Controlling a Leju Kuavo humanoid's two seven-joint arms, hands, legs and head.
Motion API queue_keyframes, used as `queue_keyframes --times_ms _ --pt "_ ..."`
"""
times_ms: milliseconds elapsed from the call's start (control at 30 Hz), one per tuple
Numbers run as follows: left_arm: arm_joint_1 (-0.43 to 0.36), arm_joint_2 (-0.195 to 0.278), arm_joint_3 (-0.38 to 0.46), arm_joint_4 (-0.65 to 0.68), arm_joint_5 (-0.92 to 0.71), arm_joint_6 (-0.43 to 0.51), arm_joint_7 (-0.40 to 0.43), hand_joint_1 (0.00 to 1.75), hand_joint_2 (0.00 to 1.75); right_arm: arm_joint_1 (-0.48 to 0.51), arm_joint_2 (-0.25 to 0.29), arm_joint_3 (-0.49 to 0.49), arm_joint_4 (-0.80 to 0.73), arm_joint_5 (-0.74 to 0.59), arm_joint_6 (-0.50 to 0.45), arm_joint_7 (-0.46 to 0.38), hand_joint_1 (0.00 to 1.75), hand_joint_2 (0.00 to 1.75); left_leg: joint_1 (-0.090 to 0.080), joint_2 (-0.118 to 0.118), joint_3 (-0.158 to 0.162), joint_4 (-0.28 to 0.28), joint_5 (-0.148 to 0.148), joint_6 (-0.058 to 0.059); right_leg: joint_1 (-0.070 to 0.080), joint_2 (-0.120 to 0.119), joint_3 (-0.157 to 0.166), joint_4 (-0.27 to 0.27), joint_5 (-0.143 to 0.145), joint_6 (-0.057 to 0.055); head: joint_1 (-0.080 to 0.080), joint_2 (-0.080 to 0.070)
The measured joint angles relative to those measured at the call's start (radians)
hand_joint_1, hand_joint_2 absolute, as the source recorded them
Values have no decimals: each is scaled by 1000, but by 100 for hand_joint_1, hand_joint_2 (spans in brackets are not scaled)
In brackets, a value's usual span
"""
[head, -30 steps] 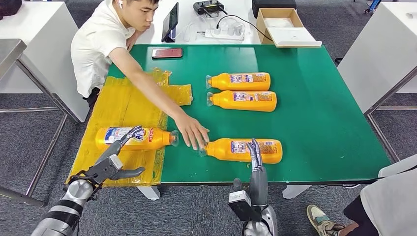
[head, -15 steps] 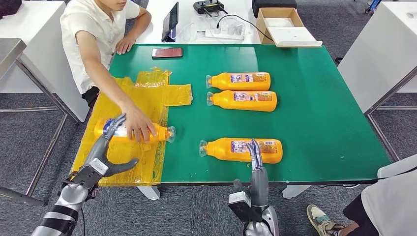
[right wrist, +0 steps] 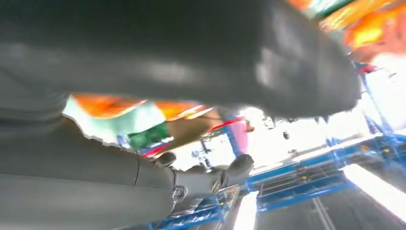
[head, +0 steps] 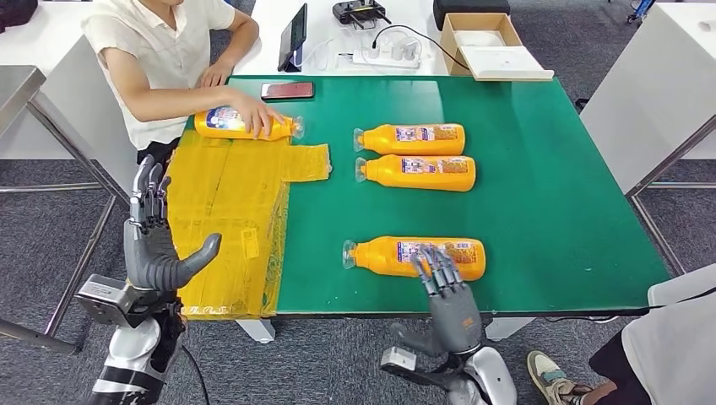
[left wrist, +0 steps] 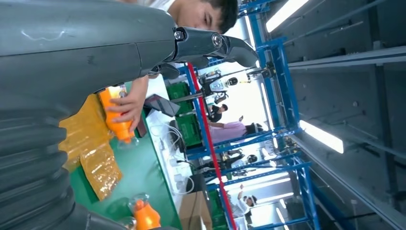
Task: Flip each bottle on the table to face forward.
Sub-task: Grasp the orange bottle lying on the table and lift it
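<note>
Under right hand (head: pixel 449 305) fingers (head: pixel 432 268): near bottle (head: pixel 415 257).

Four orange bottles (head: pixel 420 256) lie sideways (three caps left, one right) on green table (head: pixel 549 194)

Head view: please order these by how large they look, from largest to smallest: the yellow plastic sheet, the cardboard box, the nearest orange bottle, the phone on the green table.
1. yellow plastic sheet
2. nearest orange bottle and cardboard box: they look alike, and the box lies farther away, so no ranking.
3. phone
</note>
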Motion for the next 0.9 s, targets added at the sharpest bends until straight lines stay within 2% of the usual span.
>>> queue_keyframes --times_ms 133,233,333,567,900 --pt "31 -21 3 -36 17 22 -15 0 175 -13 3 -122 2 137 0 23 0 175 -1 1 0 0 0 0 -1 0 0 0 0 0 0 0" --pt "70 -37 -1 -70 7 51 -21 0 175 -39 -19 -205 18 172 0 63 0 175 -1 0 0 0 0 0 -1 0 0 -1 0 0 0 0" --pt "98 -46 -16 -91 -10 73 -23 0 175 -64 -45 -239 47 189 0 90 0 175 -1 1 -1 0 0 0 -1 0 0 -1 0 0 0 0" --pt "110 -53 -57 -96 -16 95 -20 0 175 -121 -63 -221 118 236 0 172 0 175 0 1 0 0 0 0 0 0 0 -1 0 0 0 0" --pt "103 -58 -88 -92 1 90 -12 0 175 -220 -120 -97 242 196 0 288 0 175 -1 1 0 0 0 0 0 0 0 -1 0 0 0 0"
